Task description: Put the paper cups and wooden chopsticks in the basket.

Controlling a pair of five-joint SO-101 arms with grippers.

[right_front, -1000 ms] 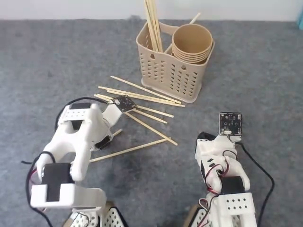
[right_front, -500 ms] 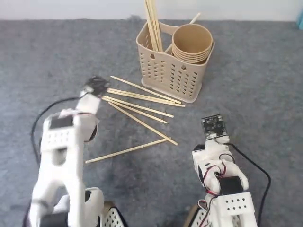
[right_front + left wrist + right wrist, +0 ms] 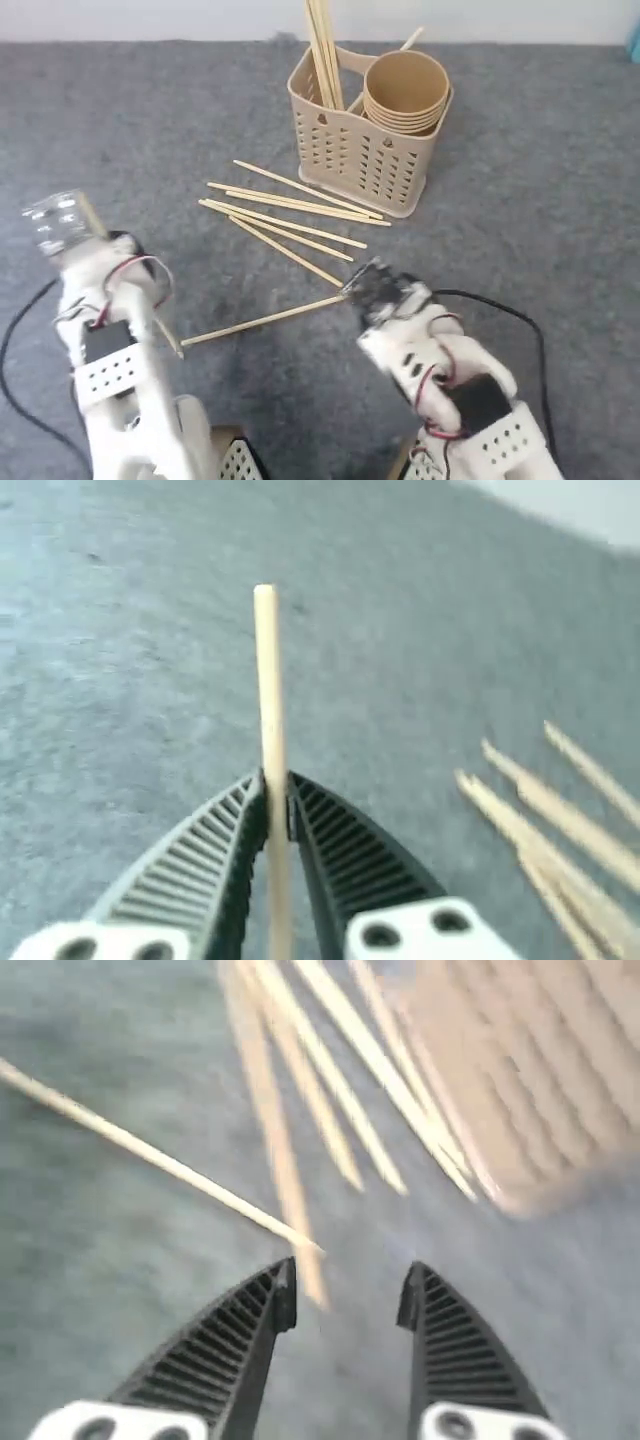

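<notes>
The left gripper (image 3: 277, 790) pinches one chopstick (image 3: 266, 680) tight over open carpet (image 3: 120, 680). The right gripper (image 3: 345, 1295) gapes empty at the tip of a loose stick (image 3: 150, 1155), near the pile (image 3: 290, 210) beside the basket (image 3: 345, 150).

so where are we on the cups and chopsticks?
Done: the paper cups sit stacked in the basket, with a few upright chopsticks in its other compartment. In hand: the left end effector is shut on one chopstick. Left: several loose chopsticks on the carpet; the right end effector is open over the tip of one.

Bright, even, diffuse light; soft, faint shadows on the carpet (image 3: 520, 200).
</notes>
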